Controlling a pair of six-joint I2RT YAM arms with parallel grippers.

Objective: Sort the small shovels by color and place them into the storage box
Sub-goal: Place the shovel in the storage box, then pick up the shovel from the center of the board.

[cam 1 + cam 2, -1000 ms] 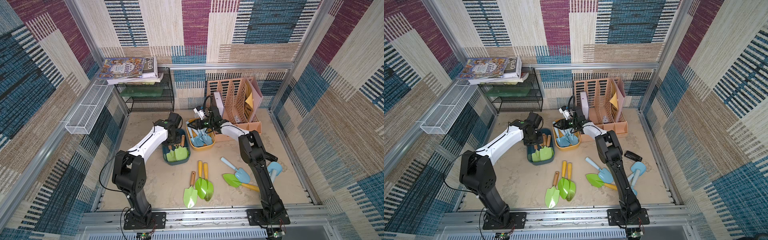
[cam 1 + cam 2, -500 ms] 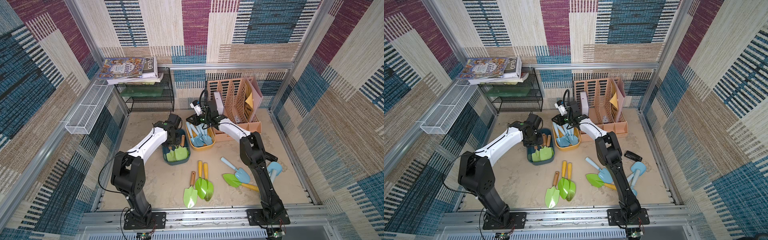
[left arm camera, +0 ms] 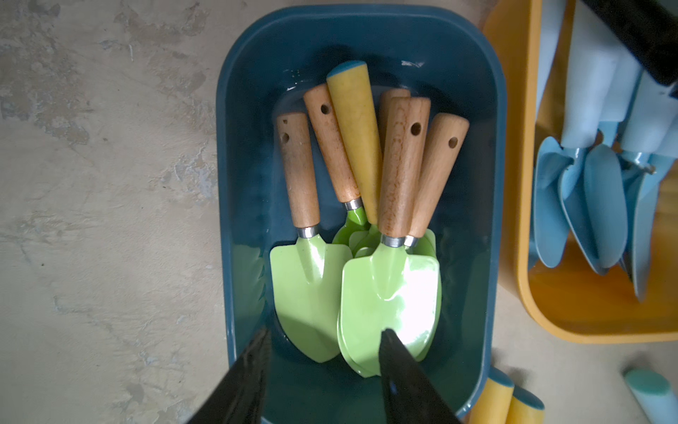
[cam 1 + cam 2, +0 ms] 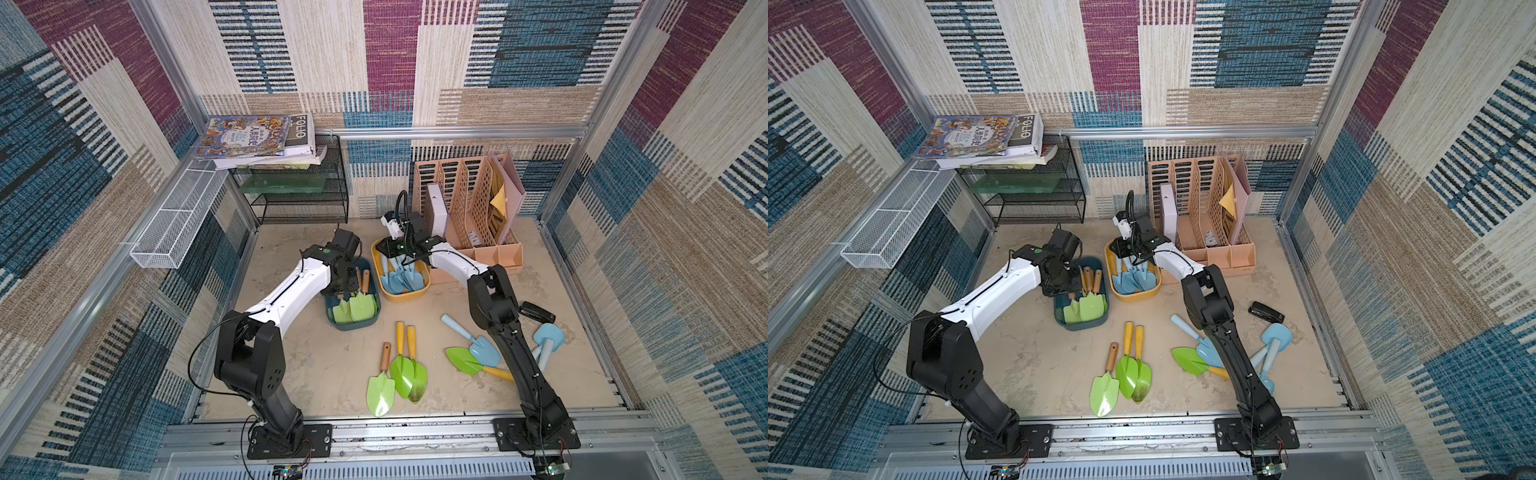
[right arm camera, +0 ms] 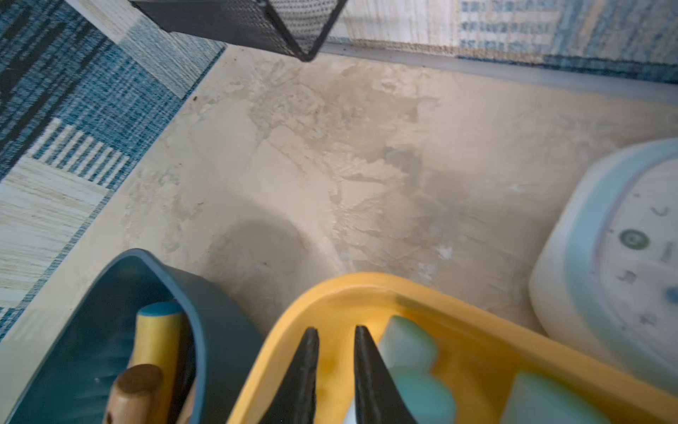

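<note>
The sandy worktop point(image 4: 324, 374) carries two boxes at the centre of a top view. A dark blue box point(image 4: 353, 327) holds green shovels point(image 4: 359, 307), and the yellow box point(image 4: 407, 296) beside it holds pale blue shovels point(image 4: 401, 279). Loose green shovels point(image 4: 401, 372) and loose blue shovels point(image 4: 485, 352) lie lower in the frame. They look light and stiff, with glossy, likely slippery blades, so the handle seems the better hold. The left tool point(image 3: 324, 332) hangs apart and empty over the dark blue box. The right tool point(image 5: 335, 328) is drawn together over the yellow box, with nothing seen between.
</note>
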